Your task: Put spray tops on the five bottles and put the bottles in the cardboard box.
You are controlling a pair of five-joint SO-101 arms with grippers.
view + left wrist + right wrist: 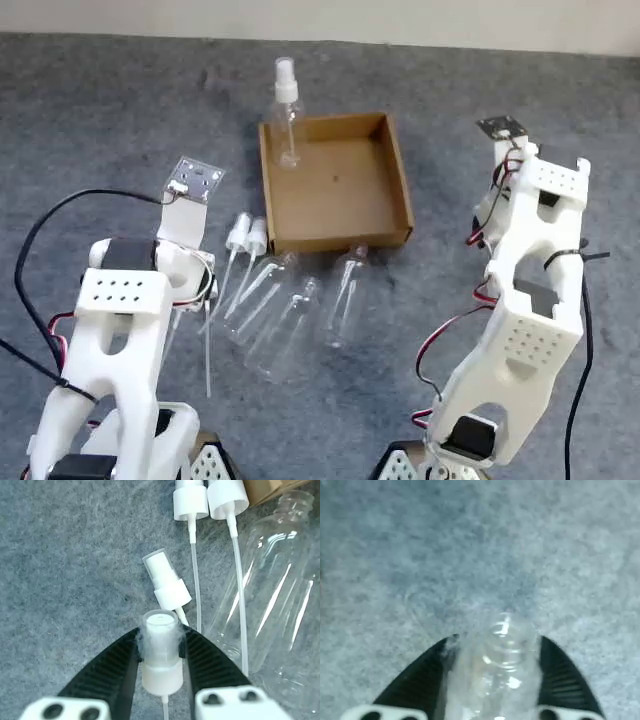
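Left wrist view: left gripper (160,632), jaws clamped on a spray top (161,655). The top's long axis runs in line with the jaws, cap end away from the wrist and dip tube trailing back toward it. Right wrist view: right gripper (497,640), jaws opening around a clear bottle (502,672), open neck pointing away from the wrist. The tube end must enter that neck, so the top probably needs turning. The arms stand well apart, left and right of the cardboard box (400,190).

Bottles, five:
- one between the right gripper's opening jaws
- three lying bottles (295,320) on the bench (100,120) near the box
- one capped bottle (287,110) upright at the box's far left corner

Tops, five:
- one held
- one fitted
- three loose tops (165,582)
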